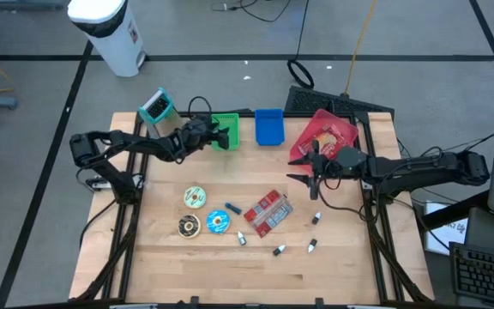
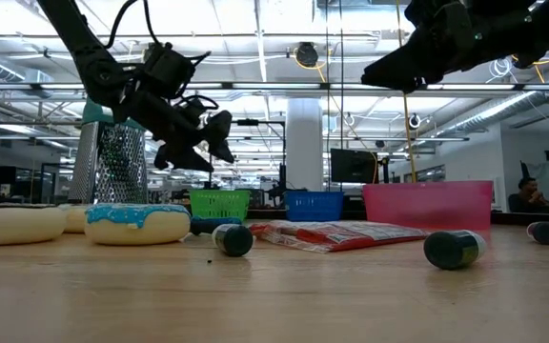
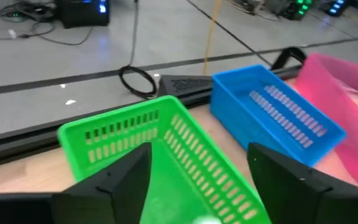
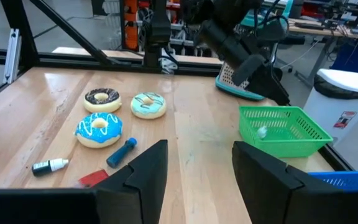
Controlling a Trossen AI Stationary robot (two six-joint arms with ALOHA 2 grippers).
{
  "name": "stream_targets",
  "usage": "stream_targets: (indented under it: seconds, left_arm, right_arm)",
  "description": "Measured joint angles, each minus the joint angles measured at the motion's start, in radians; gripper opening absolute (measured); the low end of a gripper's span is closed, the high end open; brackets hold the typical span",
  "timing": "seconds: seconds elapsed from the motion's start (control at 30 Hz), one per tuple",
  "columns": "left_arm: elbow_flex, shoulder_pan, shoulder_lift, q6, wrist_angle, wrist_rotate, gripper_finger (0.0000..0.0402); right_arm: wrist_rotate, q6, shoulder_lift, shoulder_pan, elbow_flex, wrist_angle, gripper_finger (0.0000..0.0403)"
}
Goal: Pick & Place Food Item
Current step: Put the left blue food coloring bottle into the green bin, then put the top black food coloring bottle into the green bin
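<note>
Three donuts lie on the wooden table: a mint-iced one [image 1: 195, 196], a chocolate one [image 1: 189, 226] and a blue-iced one [image 1: 218, 222]. A green basket [image 1: 227, 129] stands at the far edge, with a small white thing [image 4: 261, 132] lying on its floor. My left gripper [image 3: 197, 180] hovers open over the basket's near end, touching nothing. My right gripper [image 1: 310, 172] hangs open above the table near the pink basket [image 1: 324, 135], with nothing between its fingers.
A blue basket [image 1: 268, 126] stands between the green and pink ones. A grater [image 1: 156, 107] stands at the far left. A red packet [image 1: 268, 212], a blue marker [image 1: 232, 208] and several small bottles [image 1: 279, 250] lie mid-table.
</note>
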Motion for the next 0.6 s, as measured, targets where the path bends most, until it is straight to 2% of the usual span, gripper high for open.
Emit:
stream_targets:
  seconds: [0.13, 0.33, 0.47, 0.6]
  left_arm:
    - [0.0, -0.01, -0.024, 0.009, 0.029, 0.067, 0.0288]
    - [0.0, -0.069, -0.13, 0.085, 0.038, 0.128, 0.0293]
    - [0.0, -0.129, -0.185, 0.139, 0.042, 0.142, 0.0294]
    - [0.0, -0.182, -0.199, 0.166, 0.04, 0.144, 0.0294]
  right_arm:
    - [-0.001, 0.0, 0.0, 0.0, 0.0, -0.019, 0.0166]
    - [0.0, -0.028, 0.0, 0.043, 0.0, -0.081, 0.0165]
    - [-0.001, -0.075, -0.001, 0.135, 0.0, -0.217, 0.0167]
    - [-0.004, -0.019, 0.0, 0.226, 0.0, -0.404, 0.0177]
